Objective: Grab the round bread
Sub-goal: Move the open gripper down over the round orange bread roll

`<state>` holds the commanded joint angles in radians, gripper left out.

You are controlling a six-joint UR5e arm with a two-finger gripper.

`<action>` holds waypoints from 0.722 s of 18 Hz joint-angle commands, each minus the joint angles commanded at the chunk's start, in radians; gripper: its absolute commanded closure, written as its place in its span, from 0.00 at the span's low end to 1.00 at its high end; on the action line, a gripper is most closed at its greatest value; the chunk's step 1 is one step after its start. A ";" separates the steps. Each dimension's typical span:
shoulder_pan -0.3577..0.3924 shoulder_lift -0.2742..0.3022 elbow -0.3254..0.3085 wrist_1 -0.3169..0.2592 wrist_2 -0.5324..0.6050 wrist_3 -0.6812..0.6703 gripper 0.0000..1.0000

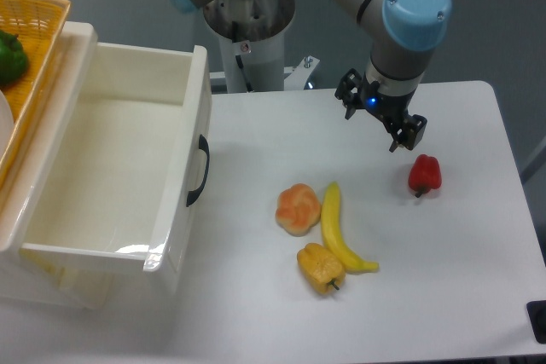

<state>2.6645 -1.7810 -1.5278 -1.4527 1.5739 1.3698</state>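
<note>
- round bread [298, 208]: matt, soft-looking orange and cream surface
- banana [336, 228]: smooth yellow plastic look
- red pepper [424, 174]: glossy
- drawer [128, 168]: glossy white plastic
- table [444, 296]: smooth matt white
- basket [38, 49]: woven yellow wicker

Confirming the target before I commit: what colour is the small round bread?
Orange-golden with pale cream patches, small round bread; clearest in the fixed camera view.

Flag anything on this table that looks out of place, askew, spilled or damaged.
Nothing stands out. The round bread, banana and two peppers lie intact on the table; the white drawer stands open, empty.
</note>
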 joint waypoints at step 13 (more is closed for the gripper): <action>-0.032 -0.011 -0.089 0.044 -0.081 -0.014 0.00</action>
<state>2.6324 -1.7917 -1.6166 -1.4084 1.4926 1.3560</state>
